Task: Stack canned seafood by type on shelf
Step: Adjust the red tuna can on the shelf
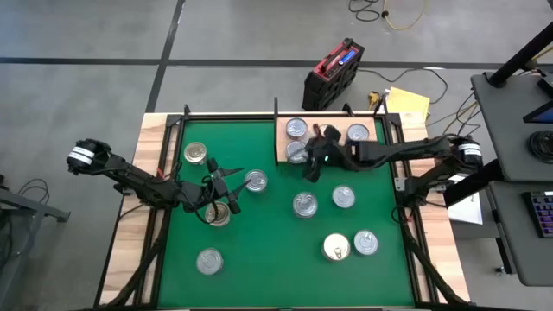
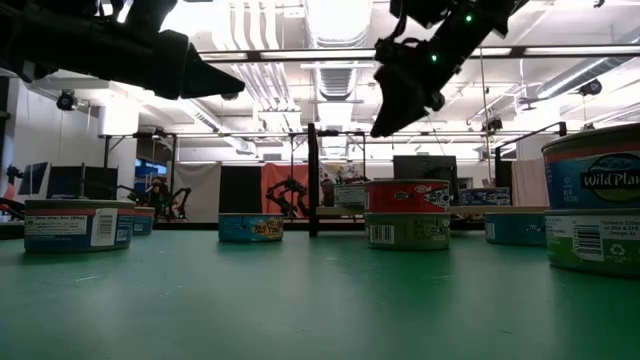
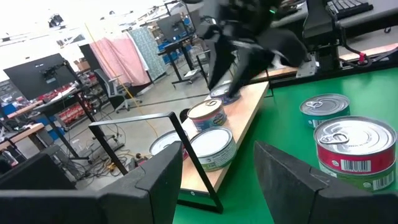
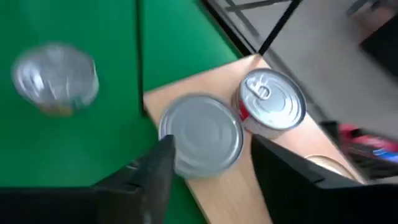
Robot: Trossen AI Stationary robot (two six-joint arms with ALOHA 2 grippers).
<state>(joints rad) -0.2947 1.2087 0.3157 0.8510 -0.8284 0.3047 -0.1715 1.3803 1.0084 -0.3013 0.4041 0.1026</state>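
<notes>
The right gripper (image 1: pixel 313 166) hangs with its fingers apart and nothing between them, directly above the near corner of the shelf (image 1: pixel 328 131); a silver-lidded can (image 4: pixel 202 134) sits on the board just beneath and ahead of the fingertips. The nearest loose can (image 1: pixel 304 204) lies on the green mat (image 1: pixel 268 250) just in front of this claw. The left gripper (image 1: pixel 226 185), partly open and empty, waits well apart.

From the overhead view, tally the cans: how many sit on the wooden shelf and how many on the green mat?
Cans on the shelf: 3 showing
Cans on the green mat: 8
Total: 11; the right arm may hide another.
</notes>
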